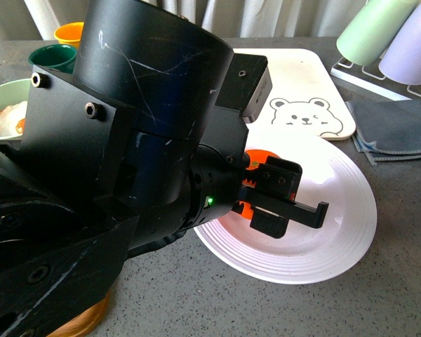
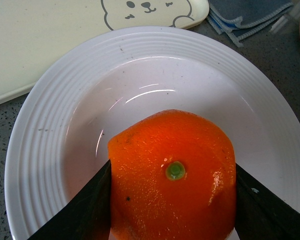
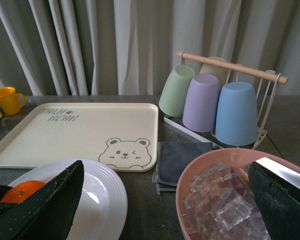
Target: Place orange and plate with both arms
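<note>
The orange (image 2: 172, 175), bright with a small green stem mark, sits between the two black fingers (image 2: 80, 215) of my left gripper (image 2: 172, 200), which is shut on it. It is held over the well of the white ridged plate (image 2: 155, 55); whether it touches the plate I cannot tell. In the front view the left arm hides most of the orange (image 1: 259, 154), and the gripper (image 1: 288, 196) is over the plate (image 1: 337, 239). My right gripper (image 3: 162, 205) is open and holds nothing, over the gap between the plate (image 3: 107, 195) and a pink bowl. It does not show in the front view.
The pink bowl (image 3: 190, 172) holds ice cubes. Behind the plate lies a cream bear tray (image 1: 302, 77), with a grey cloth (image 1: 396, 126) and a rack of pastel cups (image 1: 379, 31) to its right. A pale green bowl (image 1: 3, 88) and mugs (image 1: 52, 56) stand far left.
</note>
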Robot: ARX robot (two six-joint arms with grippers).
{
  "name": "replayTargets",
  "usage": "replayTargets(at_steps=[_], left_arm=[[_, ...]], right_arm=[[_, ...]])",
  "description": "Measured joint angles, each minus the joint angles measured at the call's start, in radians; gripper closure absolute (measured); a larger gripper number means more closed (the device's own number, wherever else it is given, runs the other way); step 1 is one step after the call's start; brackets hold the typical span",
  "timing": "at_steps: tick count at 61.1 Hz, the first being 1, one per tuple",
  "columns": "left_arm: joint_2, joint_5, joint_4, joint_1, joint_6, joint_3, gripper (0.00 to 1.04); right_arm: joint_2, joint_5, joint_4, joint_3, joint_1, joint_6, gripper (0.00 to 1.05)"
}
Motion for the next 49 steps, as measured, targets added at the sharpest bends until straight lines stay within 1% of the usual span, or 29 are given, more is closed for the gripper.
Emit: replayTargets(at_steps=[7, 9, 11, 14, 16, 23, 27, 40, 49], left_arm=[[0.017, -0.003, -0.005, -0.001, -0.002, 0.014, 0.50], [0.021, -0.003, -0.005, -0.001, -0.005, 0.015, 0.43], [0.022, -0.003, -0.006, -0.001, -0.006, 0.016, 0.39], [0.026, -0.003, -0.006, -0.001, -0.008, 0.018, 0.30], [0.026, -0.003, -0.006, -0.001, -0.010, 0.018, 0.27], [0.027, -0.003, -0.006, -0.002, -0.017, 0.018, 0.08], [0.025, -0.002, -0.005, -0.002, -0.025, 0.018, 0.10], [-0.057, 0.006, 0.018, 0.012, -0.044, -0.040, 0.09], [-0.209, 0.052, 0.050, 0.056, -0.043, -0.128, 0.09]], right_arm=[[0.000, 0.000, 0.000, 0.000, 0.000, 0.000, 0.09], [0.000, 0.000, 0.000, 0.000, 0.000, 0.000, 0.09], [0.000, 0.000, 0.000, 0.000, 0.000, 0.000, 0.09], [0.000, 0.000, 0.000, 0.000, 0.000, 0.000, 0.09], [0.000, 0.000, 0.000, 0.000, 0.000, 0.000, 0.09], [0.000, 0.000, 0.000, 0.000, 0.000, 0.000, 0.09], [0.000, 0.000, 0.000, 0.000, 0.000, 0.000, 0.09], [0.000, 0.000, 0.000, 0.000, 0.000, 0.000, 0.09], [0.000, 0.000, 0.000, 0.000, 0.000, 0.000, 0.09]])
